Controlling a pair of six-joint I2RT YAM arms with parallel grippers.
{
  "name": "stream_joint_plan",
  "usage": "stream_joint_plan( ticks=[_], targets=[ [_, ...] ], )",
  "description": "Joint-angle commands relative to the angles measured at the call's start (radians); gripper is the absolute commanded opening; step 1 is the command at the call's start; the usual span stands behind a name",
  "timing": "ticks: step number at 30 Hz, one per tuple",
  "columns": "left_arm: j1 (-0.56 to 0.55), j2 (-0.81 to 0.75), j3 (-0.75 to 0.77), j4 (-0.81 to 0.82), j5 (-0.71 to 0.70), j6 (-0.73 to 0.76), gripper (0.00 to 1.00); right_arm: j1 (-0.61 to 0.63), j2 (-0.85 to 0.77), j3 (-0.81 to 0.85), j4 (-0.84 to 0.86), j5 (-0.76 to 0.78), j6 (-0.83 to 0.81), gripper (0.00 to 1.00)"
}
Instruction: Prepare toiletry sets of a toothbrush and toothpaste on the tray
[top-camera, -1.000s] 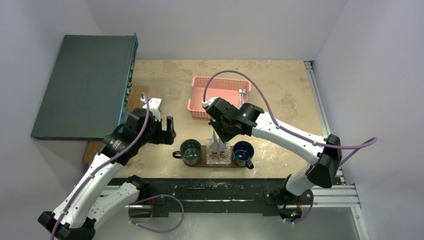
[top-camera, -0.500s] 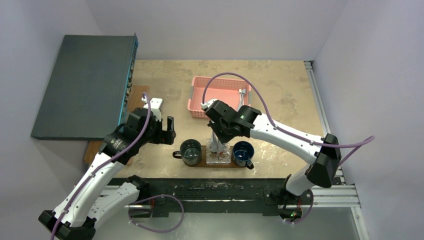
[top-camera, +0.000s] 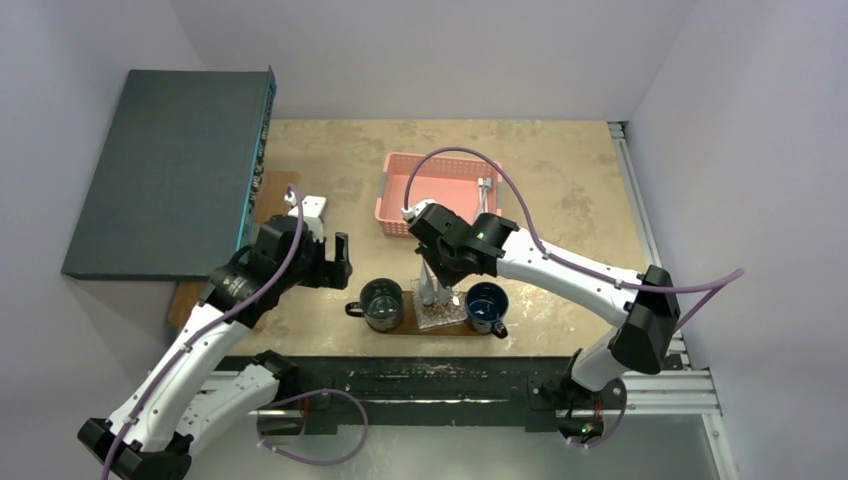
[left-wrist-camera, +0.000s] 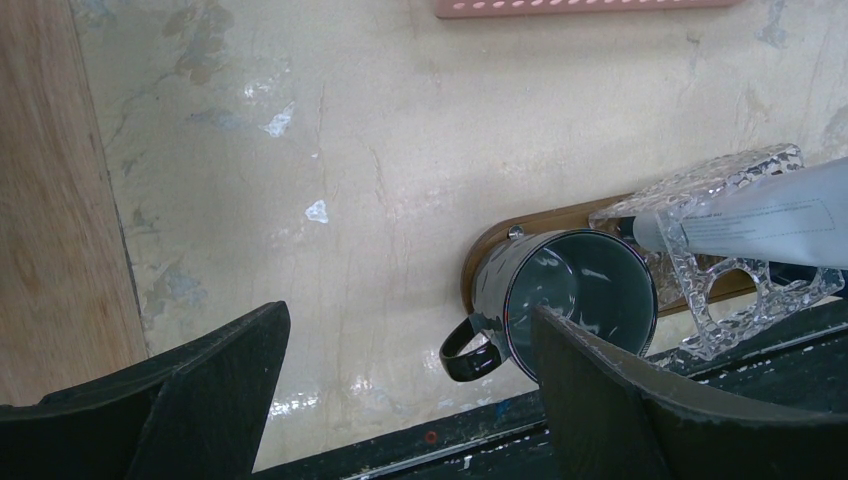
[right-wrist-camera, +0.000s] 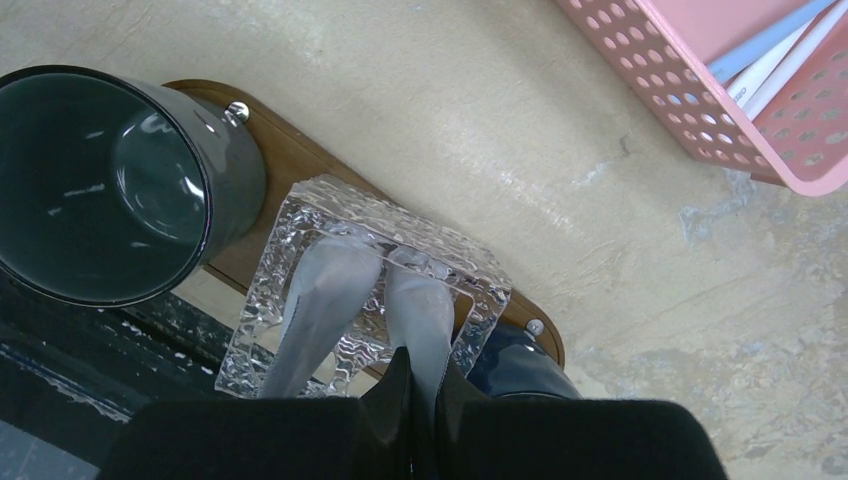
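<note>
One large dark grey flat slab (top-camera: 170, 170) covers the 9 o'clock side of the mottled beige table (top-camera: 560, 200). Just right of it, the left gripper (left-wrist-camera: 410, 330) hangs above bare tabletop with its two black fingers spread wide, holding nothing.

The flat dark brown wooden oval tray (top-camera: 410, 322) lies at the table's 6 o'clock edge, at 3 o'clock from that gripper. It carries three things in a row. One glossy dark grey metal mug (top-camera: 381, 303) stands upright at the tray's 9 o'clock end, handle pointing to 9 o'clock. One clear textured glass holder (right-wrist-camera: 300, 215) stands in the middle. One dark blue mug (top-camera: 486, 303) stands at the 3 o'clock end.

Two silvery-grey toothpaste tubes stand side by side in the holder: the left tube (right-wrist-camera: 325, 300) is free, and the right tube (right-wrist-camera: 422, 310) has its upper end pinched between the closed fingers of the right gripper (right-wrist-camera: 420, 365), directly above it.

One pink lattice plastic basket (top-camera: 440, 185) sits at 12 o'clock from the tray, apart from it. Slim pale blue and white toothbrushes (right-wrist-camera: 770, 50) lie inside; their number cannot be told.
</note>
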Motion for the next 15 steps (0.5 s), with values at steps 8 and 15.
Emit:
stream_joint_plan(
  ticks=[8, 15],
  targets=[
    [0.005, 0.010, 0.008, 0.034, -0.005, 0.021, 0.90, 0.005, -0.013, 0.001, 0.037, 0.049, 0.012, 0.00],
    [0.005, 0.013, 0.010, 0.032, -0.006, 0.022, 0.90, 0.009, -0.015, -0.019, 0.052, 0.034, 0.018, 0.06]
  ],
)
